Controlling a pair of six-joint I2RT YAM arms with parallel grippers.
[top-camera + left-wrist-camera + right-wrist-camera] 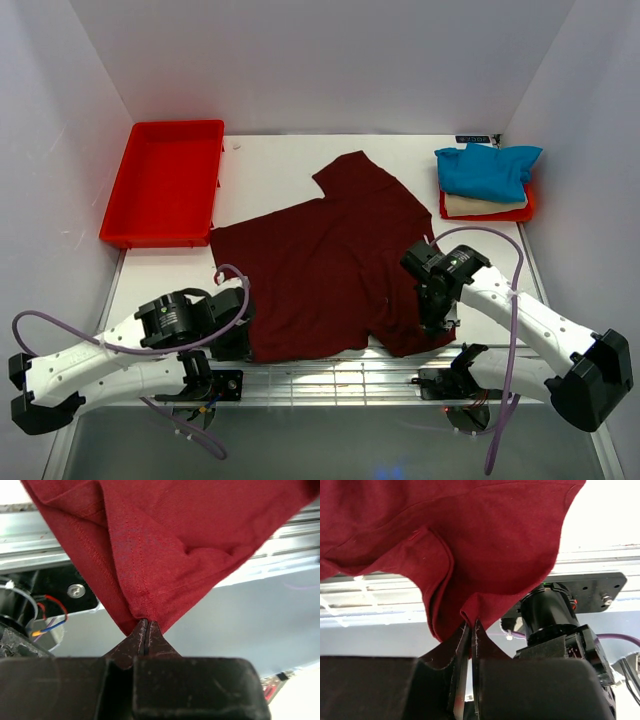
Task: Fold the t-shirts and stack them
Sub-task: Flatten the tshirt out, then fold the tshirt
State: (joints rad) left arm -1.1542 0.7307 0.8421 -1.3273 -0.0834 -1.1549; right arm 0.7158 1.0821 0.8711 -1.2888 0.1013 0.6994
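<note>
From above, the dark maroon t-shirt [330,270] lies spread over the middle of the white table [270,165], one sleeve pointing toward the far wall and its near edge reaching the metal rail [330,380] in front of the arm bases. The left gripper [232,338] sits at the shirt's near left corner and the right gripper [438,318] at its near right corner, but this view hides how their jaws stand. The left wrist camera shows it: both fingertips [134,641] are pressed together on a hemmed corner of maroon cloth, which fans out above them. The right wrist camera shows the same, its fingertips [461,642] pinched on a folded edge of the shirt that drapes in loose waves. Only the overhead view shows the rest: a blue t-shirt [488,168] folded on top of a cream t-shirt [478,205], both on a folded red t-shirt at the far right, and a red tray [128,190] at the far left.
</note>
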